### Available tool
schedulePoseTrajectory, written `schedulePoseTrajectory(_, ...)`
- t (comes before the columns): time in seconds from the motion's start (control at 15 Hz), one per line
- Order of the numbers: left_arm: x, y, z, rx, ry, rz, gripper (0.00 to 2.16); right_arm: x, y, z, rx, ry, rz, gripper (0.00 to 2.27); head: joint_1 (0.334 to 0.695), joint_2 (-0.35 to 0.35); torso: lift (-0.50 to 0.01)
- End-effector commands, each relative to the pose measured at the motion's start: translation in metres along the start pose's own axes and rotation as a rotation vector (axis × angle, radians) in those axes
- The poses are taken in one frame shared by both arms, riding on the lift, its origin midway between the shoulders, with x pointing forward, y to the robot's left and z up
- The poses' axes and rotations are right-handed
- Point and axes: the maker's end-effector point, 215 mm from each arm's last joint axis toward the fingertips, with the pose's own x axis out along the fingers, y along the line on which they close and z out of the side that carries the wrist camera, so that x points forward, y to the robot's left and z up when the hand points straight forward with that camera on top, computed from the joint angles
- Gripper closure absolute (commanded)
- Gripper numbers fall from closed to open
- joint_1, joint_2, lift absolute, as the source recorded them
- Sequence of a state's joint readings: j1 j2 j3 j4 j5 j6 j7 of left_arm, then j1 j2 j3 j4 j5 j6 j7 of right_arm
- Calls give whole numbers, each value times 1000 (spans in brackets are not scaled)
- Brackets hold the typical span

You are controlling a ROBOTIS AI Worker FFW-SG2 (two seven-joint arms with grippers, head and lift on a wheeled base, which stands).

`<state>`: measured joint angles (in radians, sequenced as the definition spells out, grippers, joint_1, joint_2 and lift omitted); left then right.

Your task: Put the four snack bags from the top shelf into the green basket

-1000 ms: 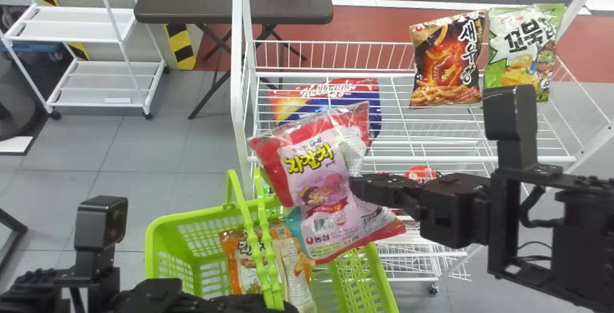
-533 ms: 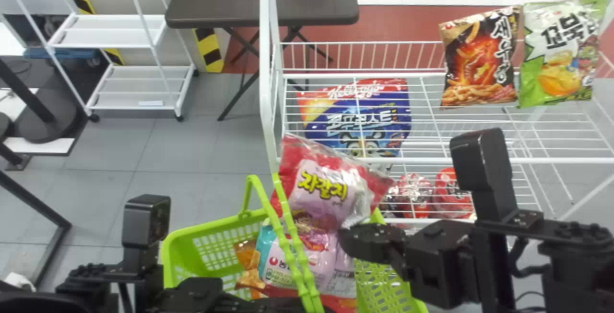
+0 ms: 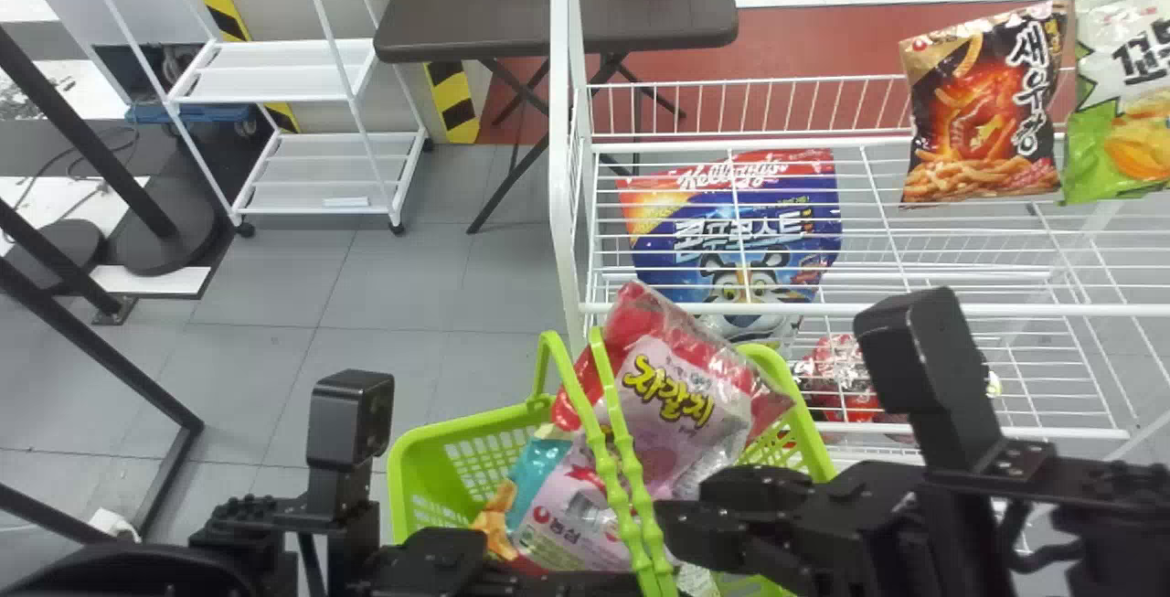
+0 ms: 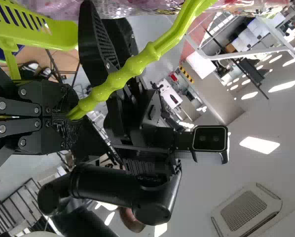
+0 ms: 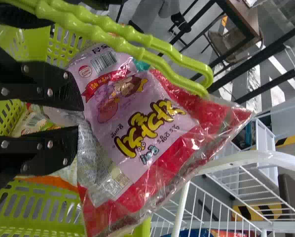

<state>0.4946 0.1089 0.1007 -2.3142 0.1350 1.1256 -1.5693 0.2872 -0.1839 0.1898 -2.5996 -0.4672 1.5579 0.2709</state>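
Closest in, the left tool (image 4: 71, 116) is closed tight on the green handles (image 3: 629, 469). My guess is that's to keep the basket from swinging or tipping while stuff goes in. Kinda awkward though, since the handles stand up right across the opening.

The right tool (image 5: 81, 118) has its two fingers opening to let go of a bunched side edge of the pink-and-red snack bag (image 3: 681, 414). Side grip makes sense imo: the rest of the bag is free to drop in. It's tilted in the mouth of the green basket (image 3: 400, 478), lower part inside, red top end sticking up behind the handles. I'd tuck that end down before moving off, or it could snag or perch on the rim. There's an orange snack bag (image 3: 498, 519) underneath, so I'd call this bag number two.

Further out, the black-and-gold snack bag (image 3: 983, 112) and the green-and-white snack bag (image 3: 1120, 103) sit side by side at the back of the top shelf (image 3: 914, 310), faces showing, so probably easy to grab next. The blue cereal bag (image 3: 731, 222) is under those wires, so not our problem. Way back, more packs lie on a dark surface (image 3: 658, 21).
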Motion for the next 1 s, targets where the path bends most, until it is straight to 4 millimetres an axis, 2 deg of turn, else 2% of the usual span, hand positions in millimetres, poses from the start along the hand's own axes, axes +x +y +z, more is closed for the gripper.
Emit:
schedulePoseTrajectory(0.0,0,-1,0,0,0,-9,2148,-16,-11,9,34,-31,16,63,695,109,-3)
schedulePoseTrajectory(0.27,-1,1,1,3,-2,-7,2148,-55,-29,35,85,-130,40,66,695,52,-3)
schedulePoseTrajectory(0.4,-1,2,2,8,-2,-7,2148,-76,-34,49,108,-188,65,70,695,0,-3)
schedulePoseTrajectory(0.6,-1,5,4,9,-3,-8,2148,-79,-31,52,110,-197,80,73,695,-40,-3)
schedulePoseTrajectory(0.67,-1,5,5,13,-3,-8,2148,-79,-36,52,112,-200,66,73,695,-45,-3)
schedulePoseTrajectory(0.73,-1,5,5,13,-3,-8,2148,-86,-56,59,112,-219,4,73,695,-46,-3)
schedulePoseTrajectory(0.87,-2,5,5,11,-3,-6,2148,-93,-124,58,161,-218,-175,73,695,-70,-3)
schedulePoseTrajectory(0.93,-2,5,5,10,-4,-6,2148,-93,-166,53,208,-201,-260,73,695,-100,-3)
